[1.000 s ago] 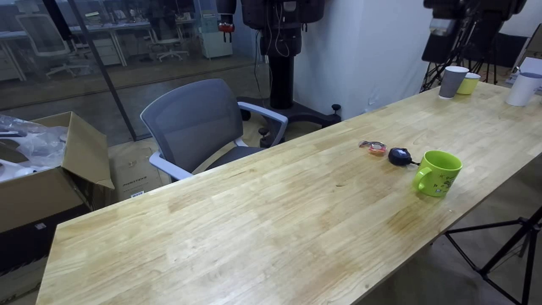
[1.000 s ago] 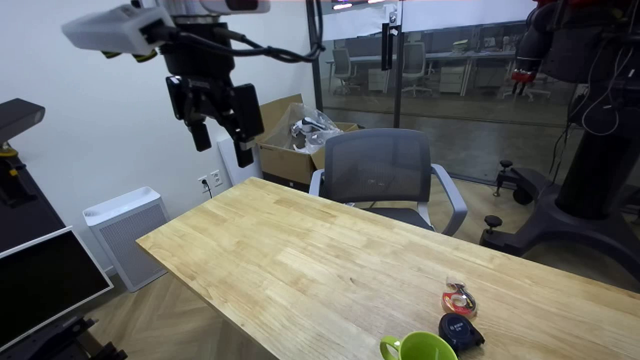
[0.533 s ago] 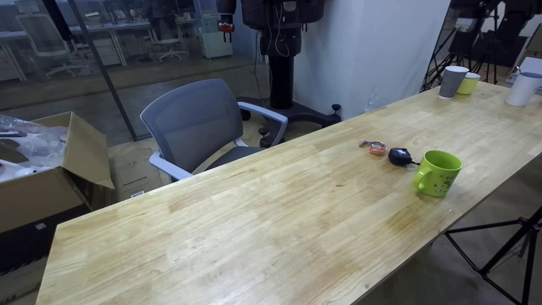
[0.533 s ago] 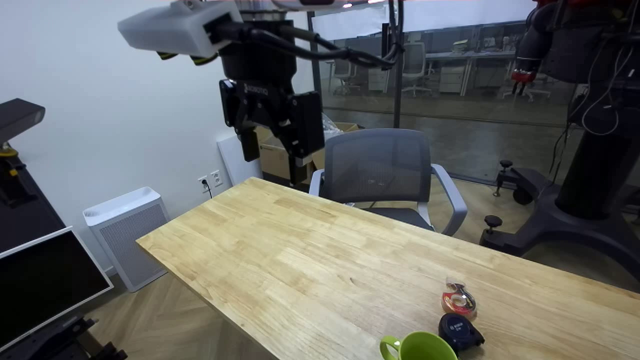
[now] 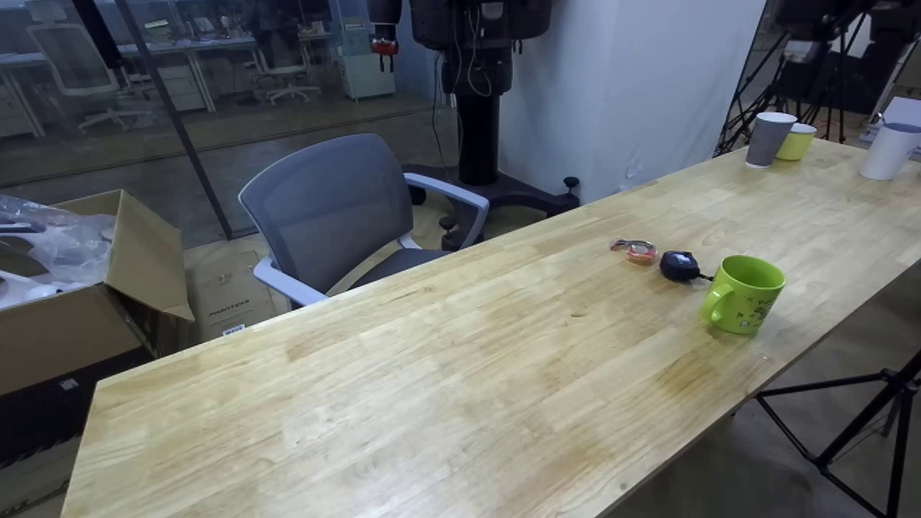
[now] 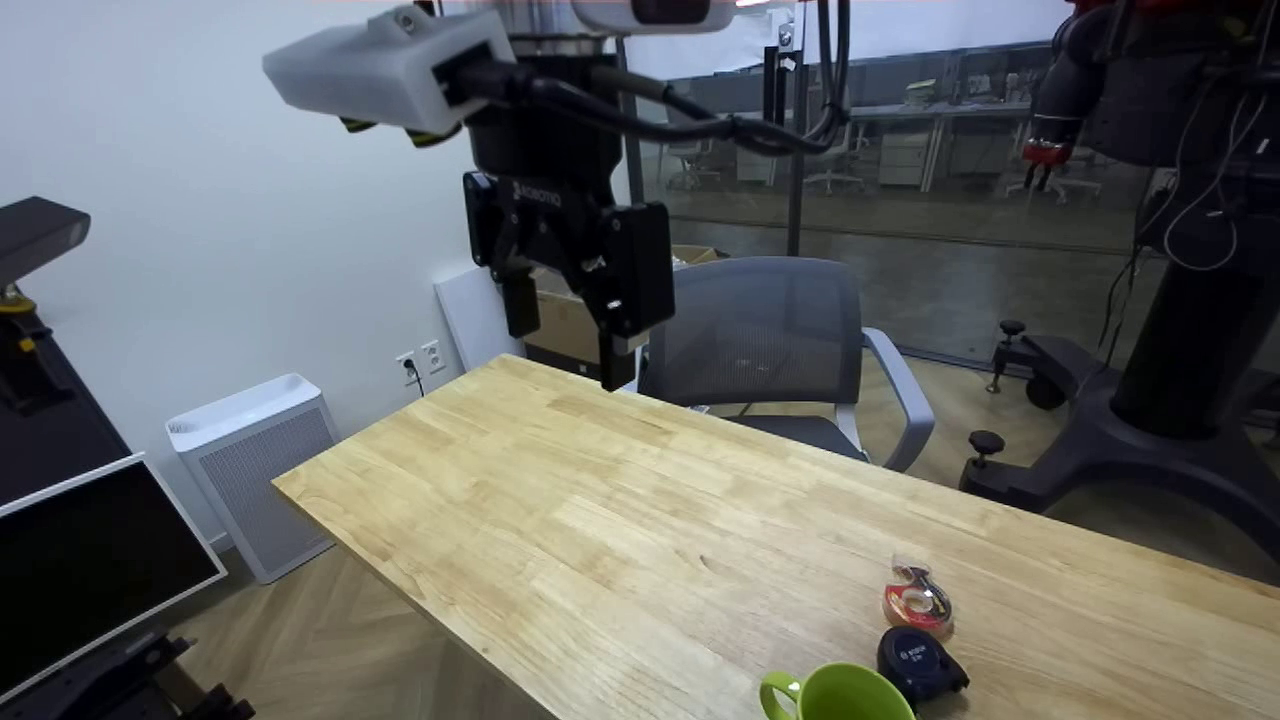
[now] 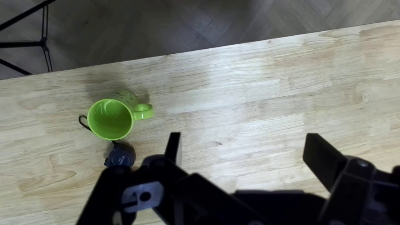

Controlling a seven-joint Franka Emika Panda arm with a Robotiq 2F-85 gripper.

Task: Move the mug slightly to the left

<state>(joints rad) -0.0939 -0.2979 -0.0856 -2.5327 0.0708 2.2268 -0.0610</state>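
Robotiq gripper (image 6: 570,360) is hovering empty, jaws apart; the lime-green mug (image 5: 745,295) is standing near the wooden bench's (image 5: 446,388) long edge opposite the office chair (image 5: 338,208), grasp and leftward shift apparently pending.

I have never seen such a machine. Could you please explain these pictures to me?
This is one robot arm ending in a black two-fingered gripper. Two views come from cameras outside the robot; the third comes from a camera on its wrist. On the pale wooden table are a glossy lime-green cylindrical mug, a rounded dark blue case, probably a tape measure, and a red and clear plastic tape dispenser. Farther along stand a grey cup, a yellowish cup and a white cylinder. Nothing is held: the fingers stand apart.
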